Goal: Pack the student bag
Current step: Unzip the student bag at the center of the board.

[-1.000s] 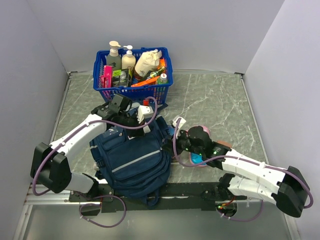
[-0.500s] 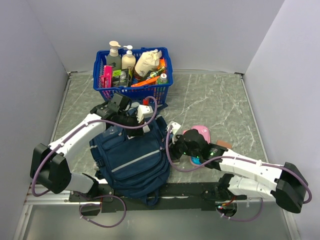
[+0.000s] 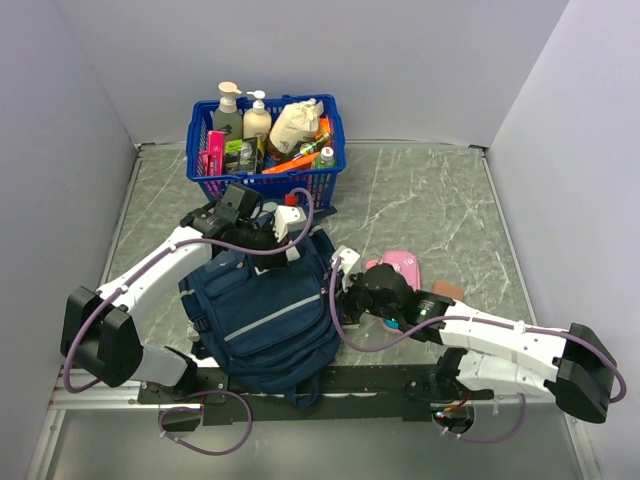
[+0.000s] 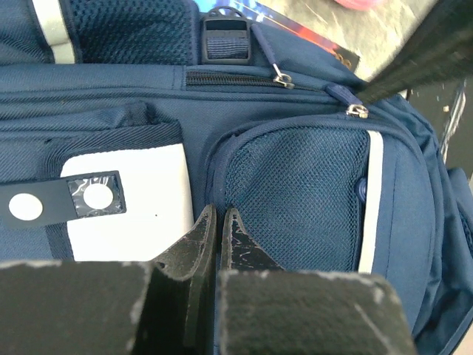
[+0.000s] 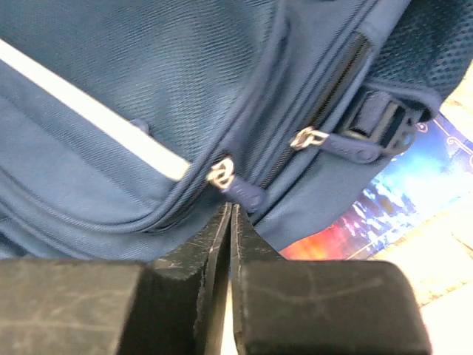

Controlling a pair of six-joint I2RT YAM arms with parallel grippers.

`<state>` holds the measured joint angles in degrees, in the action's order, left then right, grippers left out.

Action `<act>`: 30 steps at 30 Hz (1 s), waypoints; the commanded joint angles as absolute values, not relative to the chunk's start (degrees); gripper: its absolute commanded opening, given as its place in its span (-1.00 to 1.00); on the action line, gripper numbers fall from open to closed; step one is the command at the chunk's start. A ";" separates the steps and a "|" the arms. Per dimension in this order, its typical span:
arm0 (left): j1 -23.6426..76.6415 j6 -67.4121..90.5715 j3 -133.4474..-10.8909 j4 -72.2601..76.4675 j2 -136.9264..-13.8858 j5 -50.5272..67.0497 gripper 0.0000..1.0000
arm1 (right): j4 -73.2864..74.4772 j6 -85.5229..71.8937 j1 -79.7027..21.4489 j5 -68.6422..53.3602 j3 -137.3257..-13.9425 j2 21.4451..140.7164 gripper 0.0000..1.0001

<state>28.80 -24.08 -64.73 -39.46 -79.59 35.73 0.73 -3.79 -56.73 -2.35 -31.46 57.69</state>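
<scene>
The student bag (image 3: 265,315) is laid flat on the worktop (image 3: 450,210), between the two arms. The left jaws are pressed shut over its front pockets, pinching the seam at a pocket's edge. The right jaws are shut too, just beside a zip pull (image 5: 222,176).

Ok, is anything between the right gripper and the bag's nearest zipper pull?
Nothing shows there. In the right wrist view the right gripper, shut, sits right below the zipper pull on the student bag; I can't tell if they touch.
</scene>
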 commanded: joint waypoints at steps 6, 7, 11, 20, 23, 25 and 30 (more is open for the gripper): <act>25.58 -15.74 -68.46 -25.84 -83.23 30.14 -0.98 | 7.38 -7.91 -63.71 7.20 -31.11 51.51 -1.00; 25.14 -15.21 -68.73 -25.84 -83.58 30.41 -0.98 | 7.82 -8.43 -64.59 7.82 -31.11 50.98 -1.00; 24.52 -18.35 -69.87 -29.86 -84.64 34.00 -0.98 | 8.96 -9.23 -65.65 13.42 -30.59 49.66 -1.00; 24.52 -27.33 -69.78 -39.10 -80.69 39.64 -0.98 | 1.06 -1.24 -63.55 18.38 -31.03 49.57 -0.10; 24.52 -29.88 -70.40 -41.56 -80.16 40.60 -0.98 | 0.26 -0.53 -63.54 15.30 -30.68 50.45 -0.10; 24.52 -30.84 -70.93 -43.41 -79.89 40.96 -0.98 | -1.39 1.32 -63.54 11.88 -30.41 51.50 -0.10; 24.52 -34.09 -71.45 -47.09 -79.72 42.27 -0.98 | -5.80 4.22 -63.63 3.42 -28.21 52.56 -0.02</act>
